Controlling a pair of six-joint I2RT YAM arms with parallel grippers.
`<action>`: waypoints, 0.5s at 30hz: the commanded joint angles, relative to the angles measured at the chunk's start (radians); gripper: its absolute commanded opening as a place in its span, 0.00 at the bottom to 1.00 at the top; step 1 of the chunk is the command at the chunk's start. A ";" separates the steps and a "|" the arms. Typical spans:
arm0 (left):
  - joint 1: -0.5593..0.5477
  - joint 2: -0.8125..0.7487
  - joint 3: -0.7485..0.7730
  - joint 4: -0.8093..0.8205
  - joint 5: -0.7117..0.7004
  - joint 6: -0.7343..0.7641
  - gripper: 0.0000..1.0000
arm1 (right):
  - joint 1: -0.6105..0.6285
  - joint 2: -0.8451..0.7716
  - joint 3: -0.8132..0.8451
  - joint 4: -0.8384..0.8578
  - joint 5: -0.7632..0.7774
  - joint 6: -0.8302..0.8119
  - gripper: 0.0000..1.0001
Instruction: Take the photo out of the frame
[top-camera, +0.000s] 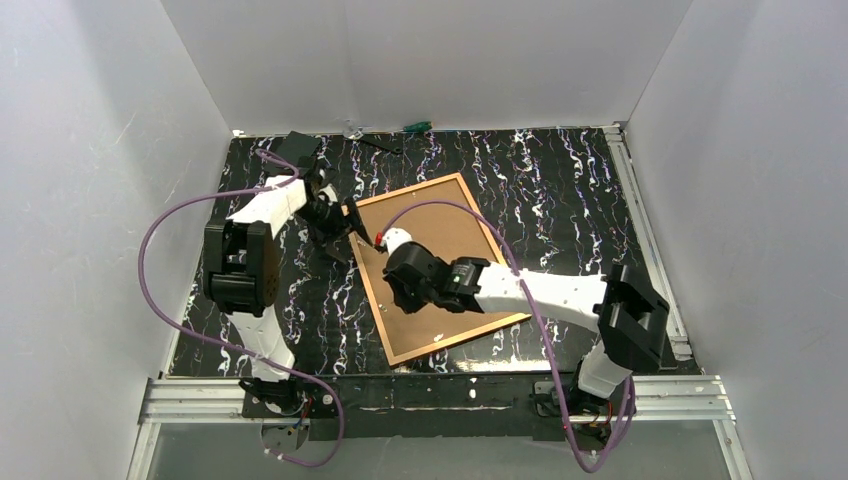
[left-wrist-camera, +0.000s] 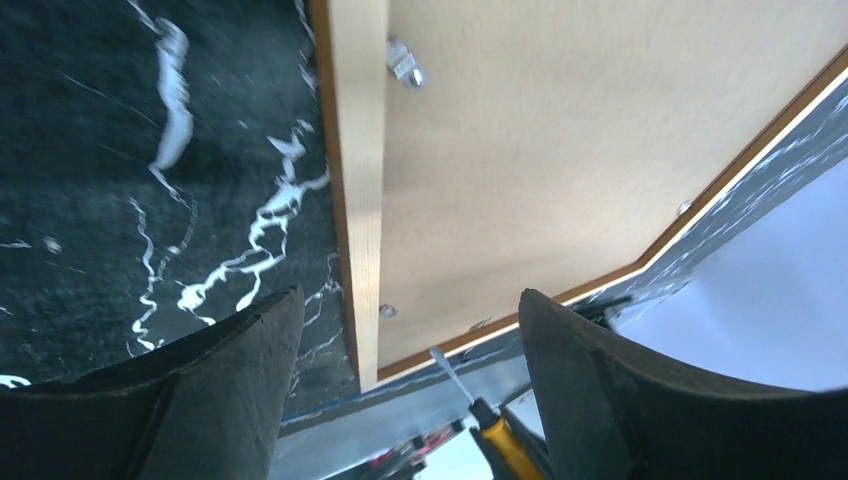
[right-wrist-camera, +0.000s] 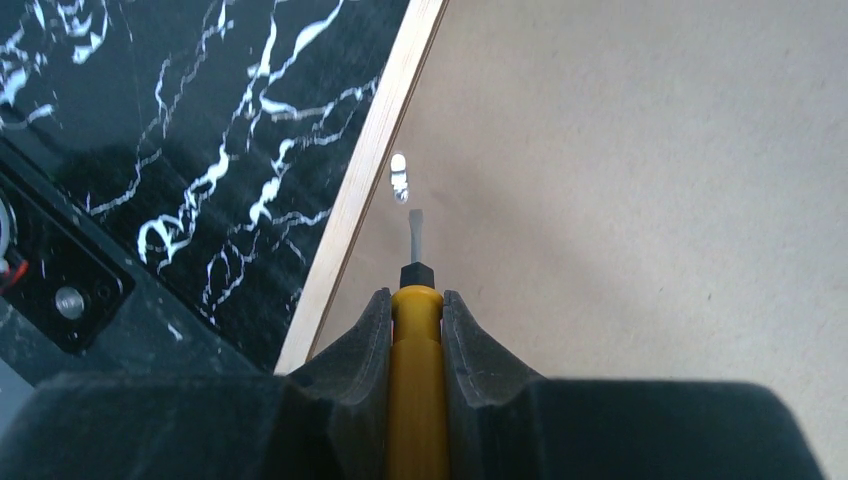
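The left gripper (left-wrist-camera: 410, 310) stands wide open with nothing between its fingers (left-wrist-camera: 250, 350). It hangs over the left rail of the frame (top-camera: 408, 190), close to that rail's far corner. In the left wrist view the pale rail runs through the gap between the two dark pads, apart from both.

The right gripper (right-wrist-camera: 415, 300) is clamped on the yellow handle of a screwdriver (right-wrist-camera: 415, 400). The blade points out ahead of the fingers and ends just short of a small metal tab (right-wrist-camera: 398, 175) beside the left rail. Whether the tip touches the board I cannot tell.

The left arm rises from its base at the near left, folds at the elbow and reaches far and right to the frame's left side. The right arm stretches from the near right base leftward, low across the frame, with its wrist over the board.

The frame lies flat and skewed in the middle of the black marbled table (top-camera: 560, 190). The photo (top-camera: 450, 225) sits inside it, face down, with its plain brown back up. A second, green-handled screwdriver (top-camera: 417, 126) lies at the table's far edge, well apart from both arms.
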 joint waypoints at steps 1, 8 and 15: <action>0.047 0.034 0.028 -0.030 -0.025 -0.083 0.77 | -0.063 0.033 0.106 0.037 -0.052 -0.024 0.01; 0.033 -0.008 -0.040 -0.015 -0.064 -0.129 0.84 | -0.121 -0.025 0.069 0.011 -0.052 0.007 0.01; -0.148 -0.275 -0.386 0.035 -0.218 -0.120 0.81 | -0.195 -0.350 -0.188 -0.057 0.035 0.077 0.01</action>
